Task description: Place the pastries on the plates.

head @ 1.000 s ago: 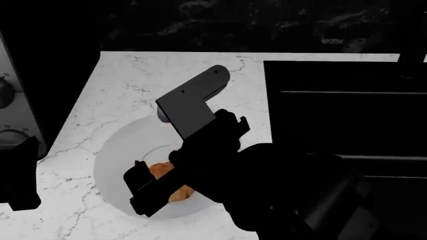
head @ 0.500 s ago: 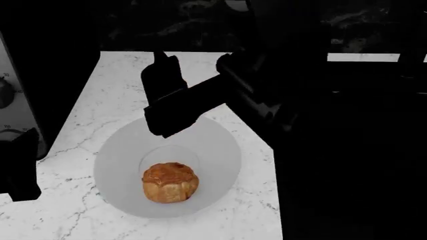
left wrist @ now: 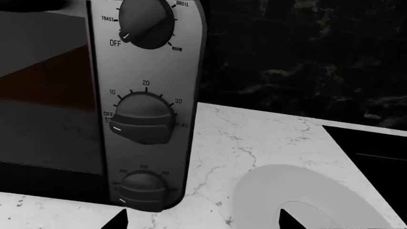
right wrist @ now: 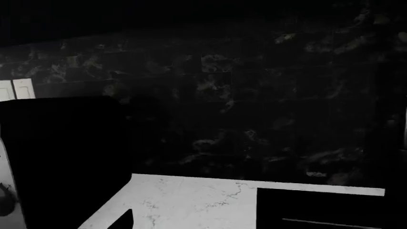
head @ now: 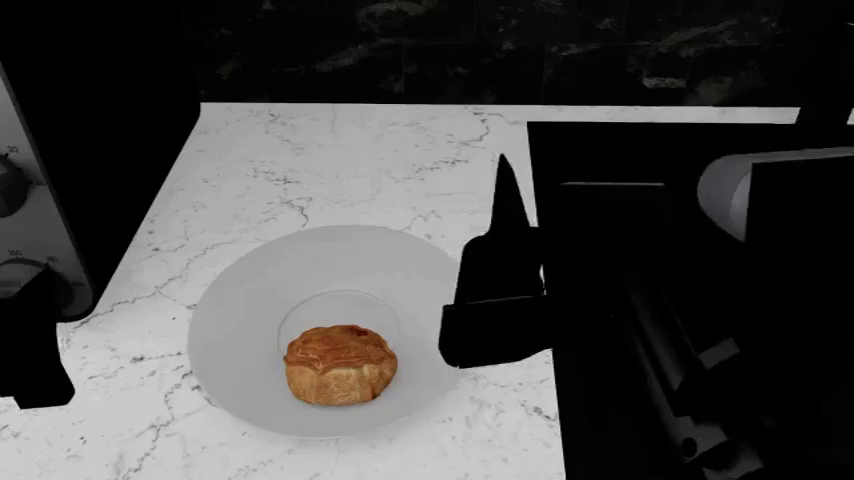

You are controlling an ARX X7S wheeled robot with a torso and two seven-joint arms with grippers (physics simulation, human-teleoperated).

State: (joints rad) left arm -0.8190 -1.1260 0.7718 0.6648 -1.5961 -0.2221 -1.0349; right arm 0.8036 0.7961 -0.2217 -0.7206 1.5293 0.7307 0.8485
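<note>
A golden-brown flaky bun (head: 342, 365) sits upright on the plain pale grey plate (head: 240, 300), slightly towards its near side. My right gripper (head: 511, 215) hovers just past the plate's right rim, its fingers pointing towards the back wall. It is open and holds nothing. In the right wrist view the right gripper (right wrist: 203, 224) shows one dark fingertip (right wrist: 124, 220) over the marble. My left gripper (head: 34, 340) rests at the left edge by the oven. Its left wrist view shows the left gripper (left wrist: 203, 224) open, with the plate's rim (left wrist: 305, 191) just ahead.
A toaster oven (left wrist: 146, 95) with three knobs stands at the left of the white marble counter (head: 347, 170). A black cooktop (head: 667, 250) fills the right side. A dark stone backsplash (right wrist: 254, 95) runs along the back.
My right gripper has let go of the bun. It lifted away towards the back, then swung to the plate's right rim. The bun stays on the plate.
</note>
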